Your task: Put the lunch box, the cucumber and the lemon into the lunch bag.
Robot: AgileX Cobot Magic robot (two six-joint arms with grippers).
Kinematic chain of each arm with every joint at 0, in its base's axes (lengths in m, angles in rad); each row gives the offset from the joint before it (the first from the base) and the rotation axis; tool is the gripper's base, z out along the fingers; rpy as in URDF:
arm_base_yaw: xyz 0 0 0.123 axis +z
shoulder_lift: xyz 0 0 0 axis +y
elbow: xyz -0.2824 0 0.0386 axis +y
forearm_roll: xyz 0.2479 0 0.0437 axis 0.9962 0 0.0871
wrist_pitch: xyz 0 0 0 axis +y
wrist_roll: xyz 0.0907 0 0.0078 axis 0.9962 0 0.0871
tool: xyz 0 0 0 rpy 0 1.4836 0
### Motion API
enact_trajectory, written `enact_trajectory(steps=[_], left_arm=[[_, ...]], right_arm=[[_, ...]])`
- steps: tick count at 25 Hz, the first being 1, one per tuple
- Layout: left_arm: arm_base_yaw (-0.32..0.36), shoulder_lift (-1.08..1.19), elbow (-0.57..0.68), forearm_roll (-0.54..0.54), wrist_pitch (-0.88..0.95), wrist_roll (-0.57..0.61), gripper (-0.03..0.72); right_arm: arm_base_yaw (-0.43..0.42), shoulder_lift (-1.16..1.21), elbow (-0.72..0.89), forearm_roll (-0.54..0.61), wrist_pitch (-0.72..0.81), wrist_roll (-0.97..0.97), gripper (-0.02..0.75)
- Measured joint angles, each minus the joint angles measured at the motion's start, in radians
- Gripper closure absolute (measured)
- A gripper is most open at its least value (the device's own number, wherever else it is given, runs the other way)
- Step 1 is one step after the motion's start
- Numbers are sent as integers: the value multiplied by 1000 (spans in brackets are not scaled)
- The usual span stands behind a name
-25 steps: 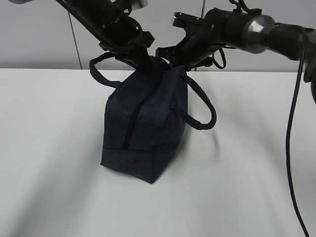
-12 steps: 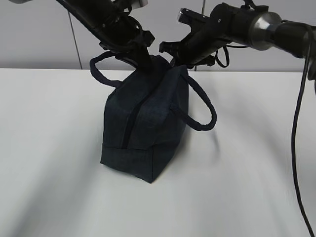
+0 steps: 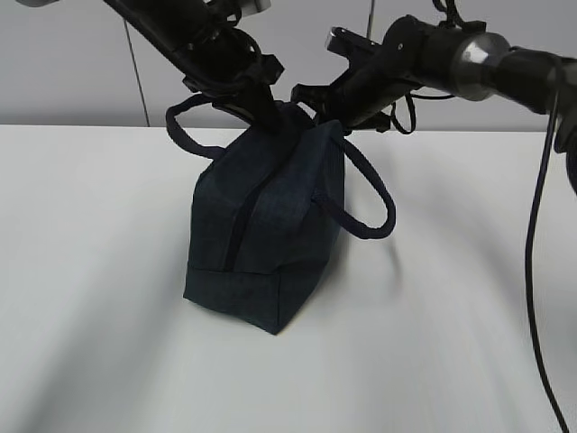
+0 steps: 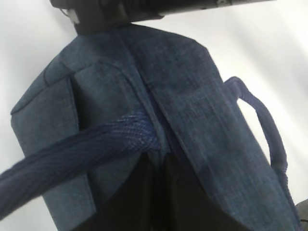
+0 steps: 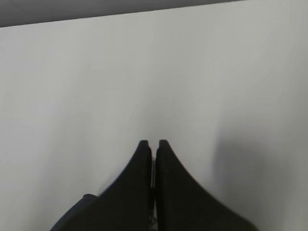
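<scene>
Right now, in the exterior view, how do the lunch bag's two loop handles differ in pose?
The handle on the view's left arches outward level with the top of the lunch bag, while the handle on the view's right droops down the bag's side. The left one reads as a short, tight curve; the right one as a long, open loop. Both are dark navy fabric loops attached to the bag.

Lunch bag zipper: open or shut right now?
Mostly shut: the lunch bag seam runs closed down its visible top; the end under the left hand is hidden.
</scene>
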Motion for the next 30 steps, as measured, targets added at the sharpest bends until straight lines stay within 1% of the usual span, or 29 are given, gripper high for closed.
enact_trajectory(steps=[7, 17, 30], left_arm=[[0, 0, 0, 0, 0, 0, 693], [0, 0, 0, -7, 0, 0, 693], [0, 0, 0, -3, 0, 2, 693]], right_arm=[[-4, 24, -6, 16, 8, 0, 738], [-6, 39, -53, 2, 53, -5, 738], [-8, 60, -65, 12, 57, -5, 738]])
